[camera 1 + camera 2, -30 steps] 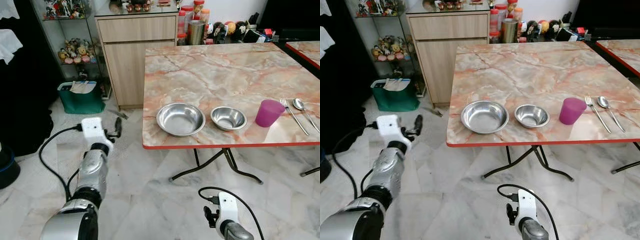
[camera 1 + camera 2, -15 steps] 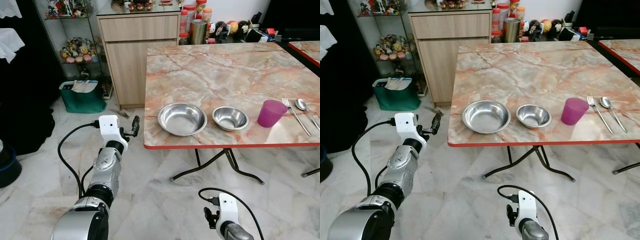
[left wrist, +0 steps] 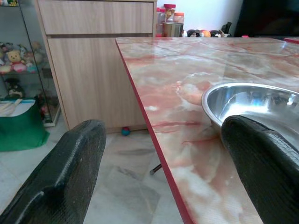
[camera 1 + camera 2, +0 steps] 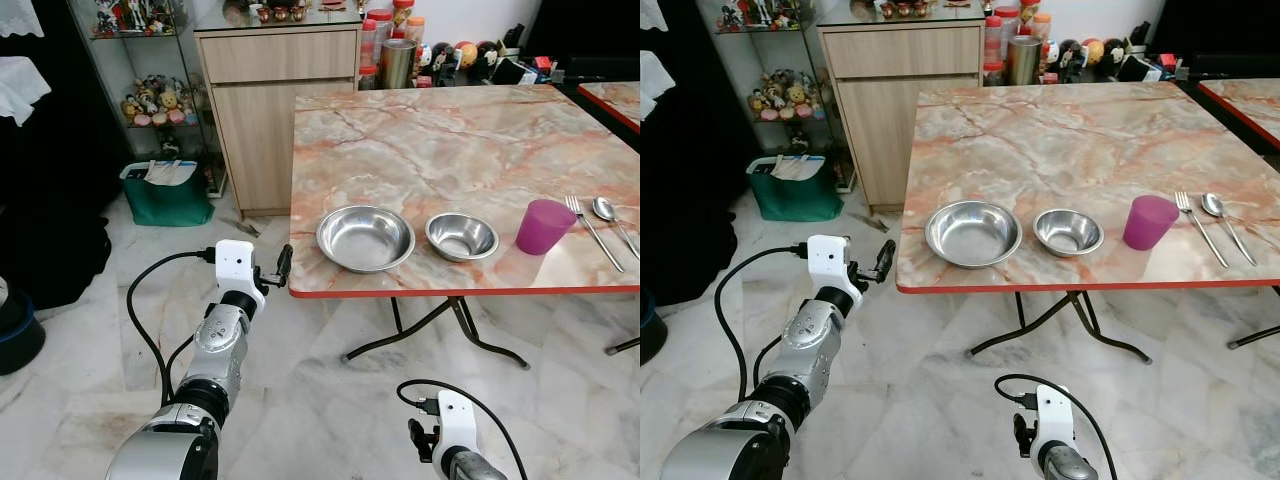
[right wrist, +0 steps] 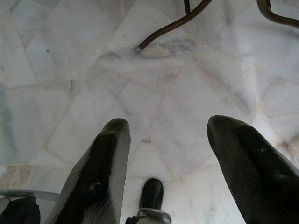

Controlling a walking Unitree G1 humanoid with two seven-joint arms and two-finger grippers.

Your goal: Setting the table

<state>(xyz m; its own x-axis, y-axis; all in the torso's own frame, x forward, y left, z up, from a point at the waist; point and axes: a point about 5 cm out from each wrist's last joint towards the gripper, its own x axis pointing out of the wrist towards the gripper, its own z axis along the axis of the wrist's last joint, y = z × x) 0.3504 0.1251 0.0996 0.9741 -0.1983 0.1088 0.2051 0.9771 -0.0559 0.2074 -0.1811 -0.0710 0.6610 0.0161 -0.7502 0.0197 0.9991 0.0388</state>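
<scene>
On the marble table, near its front edge, stand a large steel bowl, a smaller steel bowl and a purple cup. A fork and a spoon lie to the right of the cup. My left gripper is open at table height, just off the table's front left corner. In the left wrist view the large bowl lies just past its right finger. My right gripper hangs low and open over the floor, holding nothing.
A wooden cabinet stands left of the table, with a green bag and a glass shelf of toys beside it. Jars and figurines line the back. Folding table legs cross below. A second table is at the right.
My left arm has moved to the right, to the table's front left corner. The right arm and tableware have not moved.
</scene>
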